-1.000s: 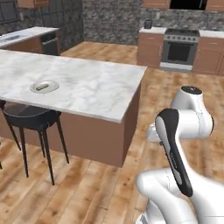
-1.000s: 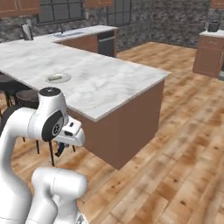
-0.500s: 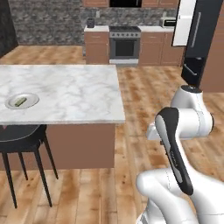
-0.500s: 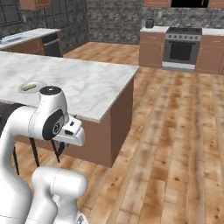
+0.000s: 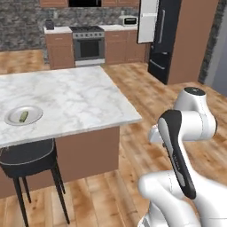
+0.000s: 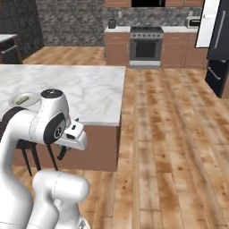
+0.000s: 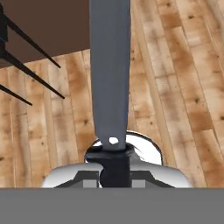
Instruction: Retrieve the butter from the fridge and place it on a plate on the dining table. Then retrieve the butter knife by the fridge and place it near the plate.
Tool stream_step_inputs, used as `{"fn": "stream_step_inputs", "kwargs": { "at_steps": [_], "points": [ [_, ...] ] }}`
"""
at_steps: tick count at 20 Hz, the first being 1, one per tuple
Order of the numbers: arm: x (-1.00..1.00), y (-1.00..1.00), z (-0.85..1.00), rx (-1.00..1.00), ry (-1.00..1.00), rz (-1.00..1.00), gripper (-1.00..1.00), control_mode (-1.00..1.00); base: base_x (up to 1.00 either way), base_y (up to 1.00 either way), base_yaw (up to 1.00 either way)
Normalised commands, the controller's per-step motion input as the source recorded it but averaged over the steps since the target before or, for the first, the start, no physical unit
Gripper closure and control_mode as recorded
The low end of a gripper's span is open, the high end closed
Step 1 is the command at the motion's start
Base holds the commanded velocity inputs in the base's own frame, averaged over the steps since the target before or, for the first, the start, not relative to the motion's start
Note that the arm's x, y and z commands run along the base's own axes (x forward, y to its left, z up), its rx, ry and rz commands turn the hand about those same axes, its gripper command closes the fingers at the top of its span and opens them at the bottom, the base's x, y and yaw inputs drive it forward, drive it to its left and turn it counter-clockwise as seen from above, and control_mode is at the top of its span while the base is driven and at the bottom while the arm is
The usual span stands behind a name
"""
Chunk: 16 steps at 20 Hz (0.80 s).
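Left base view puts the butter [image 5: 23, 116] on the plate [image 5: 13, 120], which sits near the left edge of the dining table [image 5: 80, 95], so I judge the first half of the task done. The fridge [image 5: 165, 40] stands far off to the right, one door open. A black stool [image 5: 29, 157] is tucked against the near side of the table, right under the plate (a nuisance for any close approach). A stove [image 5: 88, 46] sits along the far wall, well out of the way.

Right base view has the same plate [image 6: 27, 96] at the left, partly behind the arm, with the butter [image 6: 20, 101] on it. The table's [image 6: 89, 87] near right corner juts toward the robot, and open wood floor runs to the right.

Hand view gives the step in hand: the gripper [image 7: 114, 173] is clamped tight on the black handle of the butter knife [image 7: 109, 74], whose grey blade runs away over the floor boards. Thin stool legs [image 7: 30, 72] and the table's brown base [image 7: 48, 22] lie at the upper left.

Next, I judge, the knife has to be carried over the marble and laid just beside the plate, which calls for lifting the arm above the table edge and coming in clear of the stool and the corner
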Motion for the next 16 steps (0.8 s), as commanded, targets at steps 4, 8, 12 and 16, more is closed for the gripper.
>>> {"fn": "stream_step_inputs", "kwargs": {
  "at_steps": [4,8,12,16],
  "points": [
    [0.00,0.00,0.00,0.00,0.00,0.00,1.00,1.00,0.00,1.00,-0.38],
    [0.00,0.00,0.00,0.00,0.00,0.00,1.00,1.00,0.00,1.00,-0.13],
    [0.00,0.00,0.00,0.00,0.00,0.00,1.00,1.00,0.08,0.71,0.19],
    [0.00,0.00,0.00,0.00,0.00,0.00,1.00,1.00,0.26,0.17,0.47]
  ]
}}
